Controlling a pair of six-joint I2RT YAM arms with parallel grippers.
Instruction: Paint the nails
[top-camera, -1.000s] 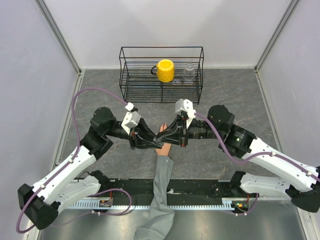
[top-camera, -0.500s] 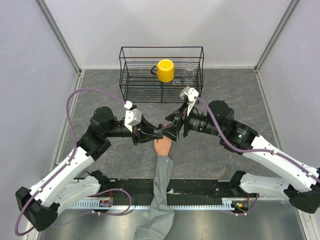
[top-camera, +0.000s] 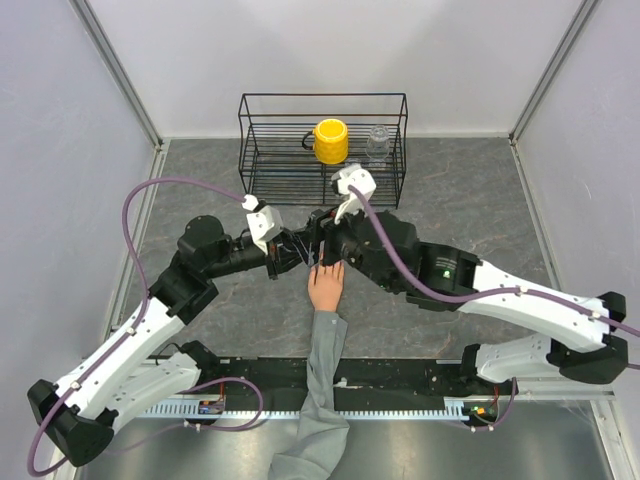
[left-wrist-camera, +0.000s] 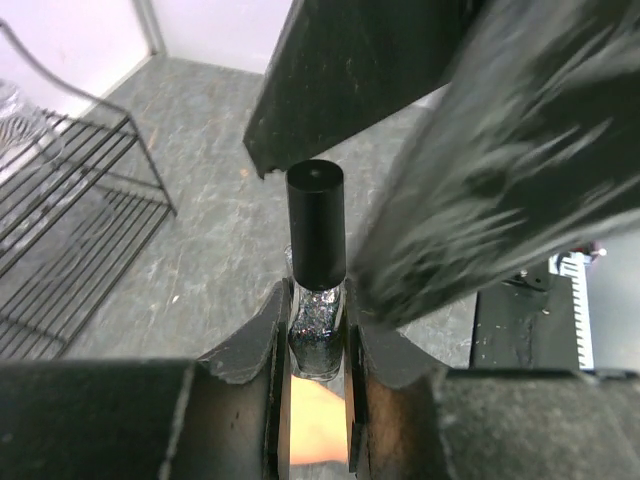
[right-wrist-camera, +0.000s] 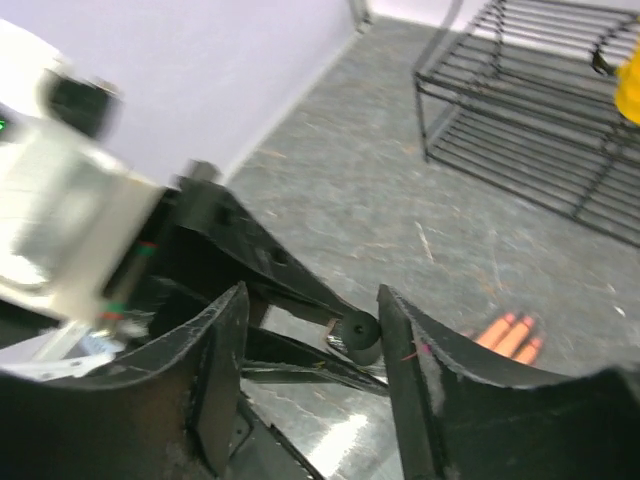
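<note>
Clamping a small glass nail-polish bottle (left-wrist-camera: 316, 335) with dark glittery contents, the left gripper (left-wrist-camera: 316, 350) has its two matte black fingers (left-wrist-camera: 262, 350) pressed tight on either flank of the bottle's body. The bottle stands upright, and its smooth black cylindrical cap (left-wrist-camera: 316, 225) rises above the fingertips. The right gripper (right-wrist-camera: 315, 335) faces it with its jaws spread. Its broad, rough-textured black fingers (right-wrist-camera: 215, 355) sit on either side of the round cap end, and a clear gap shows on one side, so it holds nothing. From above, the two grippers meet nose to nose over the grey marbled tabletop (top-camera: 470, 190), just past the peach skin-toned mannequin hand (top-camera: 326, 287). That hand lies flat, palm down, with a limp grey fabric sleeve (top-camera: 322, 370) trailing toward the near edge. The nails sit at the tips of the mannequin's fingers (right-wrist-camera: 508, 333), which the right wrist view shows as three smooth orange-peach rods lying on the table beside and below the bottle. The nails themselves are too small to make out. Behind the arms stands a black wire rack (top-camera: 260, 150) of thin rods, which holds a glossy yellow mug (top-camera: 331, 140) and a clear glass jar (top-camera: 377, 143).
</note>
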